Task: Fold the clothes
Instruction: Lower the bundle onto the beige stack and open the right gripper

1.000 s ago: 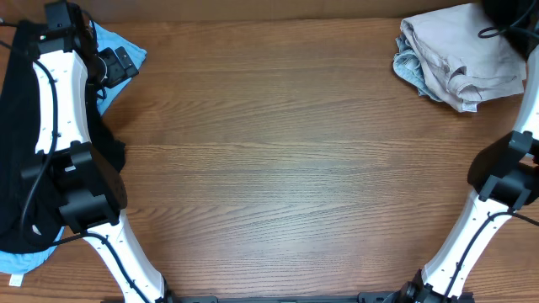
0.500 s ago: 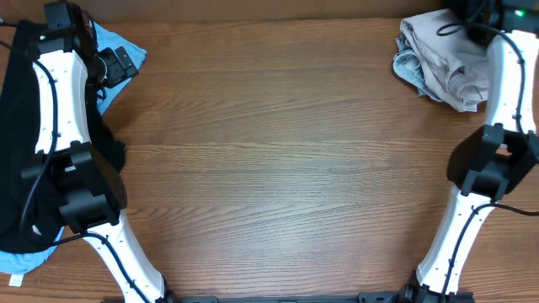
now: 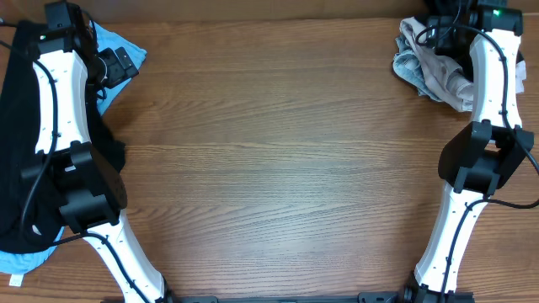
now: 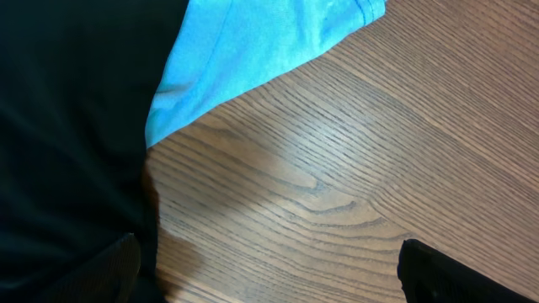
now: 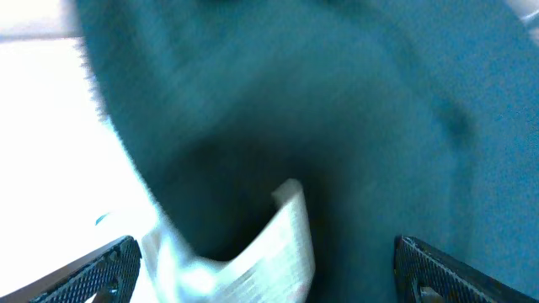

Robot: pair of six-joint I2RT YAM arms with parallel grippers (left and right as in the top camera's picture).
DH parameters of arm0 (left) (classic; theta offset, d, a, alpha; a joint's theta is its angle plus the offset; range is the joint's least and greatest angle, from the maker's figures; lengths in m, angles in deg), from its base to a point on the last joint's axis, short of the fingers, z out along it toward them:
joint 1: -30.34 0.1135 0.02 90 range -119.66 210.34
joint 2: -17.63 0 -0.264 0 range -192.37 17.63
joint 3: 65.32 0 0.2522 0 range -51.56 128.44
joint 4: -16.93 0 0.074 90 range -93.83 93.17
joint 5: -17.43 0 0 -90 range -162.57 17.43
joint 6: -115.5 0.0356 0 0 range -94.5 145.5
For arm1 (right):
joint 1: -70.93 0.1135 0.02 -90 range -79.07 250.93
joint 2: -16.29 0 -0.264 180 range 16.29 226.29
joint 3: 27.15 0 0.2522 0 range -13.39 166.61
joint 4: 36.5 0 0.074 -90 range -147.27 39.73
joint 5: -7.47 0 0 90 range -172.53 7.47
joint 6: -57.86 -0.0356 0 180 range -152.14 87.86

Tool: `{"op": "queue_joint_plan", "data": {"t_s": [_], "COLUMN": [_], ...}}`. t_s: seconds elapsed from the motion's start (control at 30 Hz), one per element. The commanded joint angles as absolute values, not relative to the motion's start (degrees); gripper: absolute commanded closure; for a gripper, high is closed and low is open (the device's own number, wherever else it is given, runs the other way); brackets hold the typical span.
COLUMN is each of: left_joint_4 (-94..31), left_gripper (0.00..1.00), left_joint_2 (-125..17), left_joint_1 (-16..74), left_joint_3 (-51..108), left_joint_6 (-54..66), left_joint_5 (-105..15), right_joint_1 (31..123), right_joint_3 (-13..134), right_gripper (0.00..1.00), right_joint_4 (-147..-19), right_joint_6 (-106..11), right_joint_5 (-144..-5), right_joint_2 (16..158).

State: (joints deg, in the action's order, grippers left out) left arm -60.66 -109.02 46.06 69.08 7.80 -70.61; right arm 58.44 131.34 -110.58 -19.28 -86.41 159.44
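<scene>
Wood-grain table [image 3: 278, 151] under me, brown top. L side: black T-shirts [image 3: 17, 168] heaped along the left edge, partly under my left arm [image 3: 59, 93], w/ a light-blue shirt [image 3: 125, 42] poking out from beneath at the far-left corner; another bit of blue shows at the near end of the heap. My left gripper [image 4: 269, 273] hangs over the tabletop right beside the blue hem and the black cloth. Jaws spread wide, nothing btwn them but wood, no fabric touched. R side: beige clothes [image 3: 438, 71] lie crumpled in the far-right corner, a grey-blue piece [image 3: 408, 67] tucked at their left edge. My right gripper [image 5: 269, 268] is over the far end of that pile. Wrist cam there is badly blurred, but the fingertips [image 5: 101, 268] sit at opposite edges of the view, so jaws stand wide apart. A pale strip [image 5: 290, 227] shows btwn them; can't tell what it is, or whether I'm touching it.
</scene>
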Motion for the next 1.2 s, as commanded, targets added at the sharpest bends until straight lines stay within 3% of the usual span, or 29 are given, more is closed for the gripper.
{"op": "queue_joint_plan", "data": {"t_s": [0.0,0.3,0.33,0.53,0.7,0.77,0.83,0.87,1.03,1.17], "left_joint_4": [-60.92,-61.62,-61.62,-61.32,-60.09,-59.90,-59.94,-59.94,-59.83,-59.83], "left_gripper": [0.00,0.00,0.00,0.00,0.00,0.00,0.00,0.00,0.00,0.00], "left_joint_2": [-108.65,-108.65,-108.65,-108.65,-108.65,-108.65,-108.65,-108.65,-108.65,-108.65], "left_joint_1": [45.67,45.67,45.67,45.67,45.67,45.67,45.67,45.67,45.69,45.69], "left_joint_3": [69.50,69.50,69.50,69.50,69.50,69.50,69.50,69.50,69.50,69.50], "left_joint_6": [7.04,7.04,7.04,7.06,7.06,7.06,7.06,7.06,7.08,7.08], "left_joint_5": [-69.96,-69.96,-69.96,-69.98,-69.98,-69.98,-69.98,-69.98,-70.00,-70.20], "right_joint_1": [58.54,55.92,55.46,54.20,54.20,54.20,54.20,54.20,54.11,54.09], "right_joint_3": [134.46,135.25,135.25,135.16,131.32,127.84,124.15,122.14,107.05,92.96], "right_gripper": [0.00,0.00,0.04,0.46,0.90,0.93,0.92,0.83,0.57,0.07], "right_joint_4": [-114.60,-111.30,-110.62,-103.69,-95.54,-93.40,-93.03,-92.98,-89.07,-79.87], "right_joint_6": [-20.43,-20.43,-20.43,-21.92,-21.90,-21.92,-21.92,-21.94,-24.72,-24.74], "right_joint_5": [-71.40,-63.35,-63.37,-65.41,-73.17,-74.48,-74.43,-74.63,-77.34,-77.14], "right_joint_2": [154.96,148.12,148.12,148.14,148.21,148.29,148.31,148.31,148.31,148.31]}}
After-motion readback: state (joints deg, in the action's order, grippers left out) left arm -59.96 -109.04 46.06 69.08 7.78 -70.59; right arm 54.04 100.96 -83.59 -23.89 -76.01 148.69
